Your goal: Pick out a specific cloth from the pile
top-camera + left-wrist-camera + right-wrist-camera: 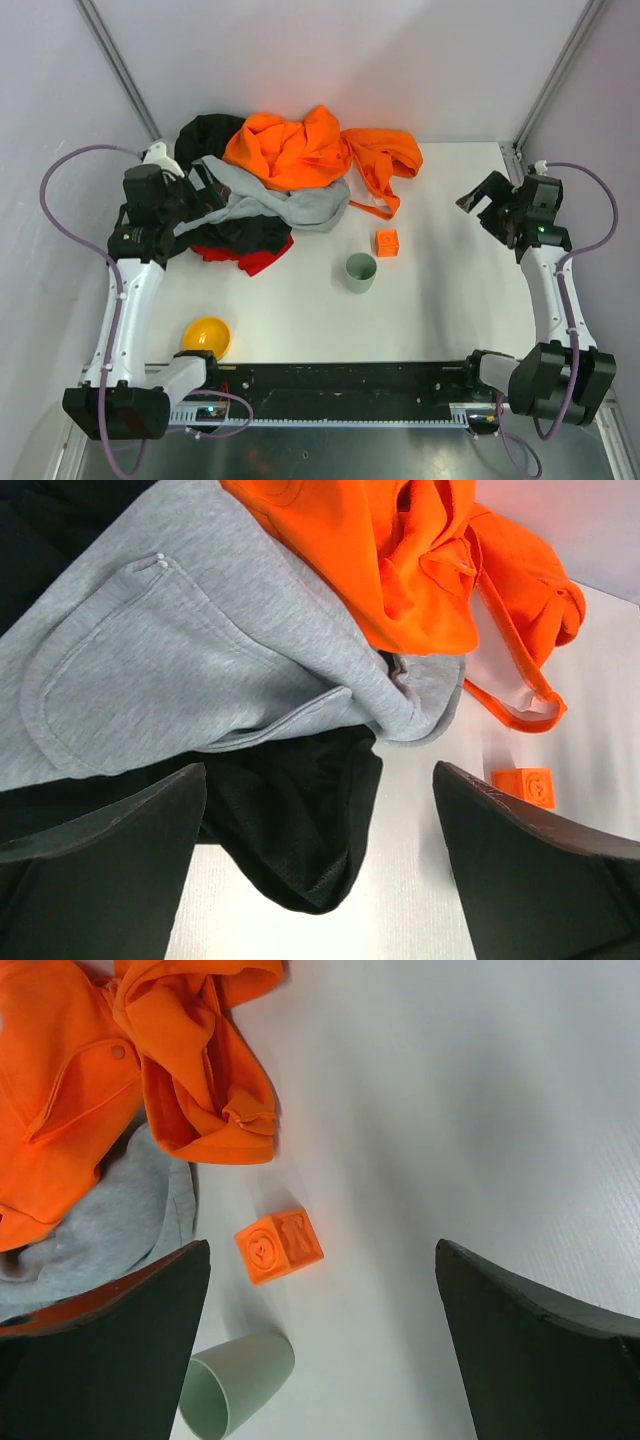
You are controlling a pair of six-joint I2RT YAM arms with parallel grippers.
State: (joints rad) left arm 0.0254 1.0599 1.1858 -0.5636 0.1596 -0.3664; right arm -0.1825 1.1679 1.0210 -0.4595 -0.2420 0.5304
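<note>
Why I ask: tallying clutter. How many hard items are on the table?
3: green cup at centre, orange block beyond it, yellow bowl at front left. The pile may hide more.

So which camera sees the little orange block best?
The right wrist view: the orange block is close and whole, its round mark visible. The top view shows it tiny. The left wrist view has it small, at the right.

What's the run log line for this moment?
left end effector: open, at pile | right end effector: open, empty | red cloth: pile's near edge, not grasped
</note>
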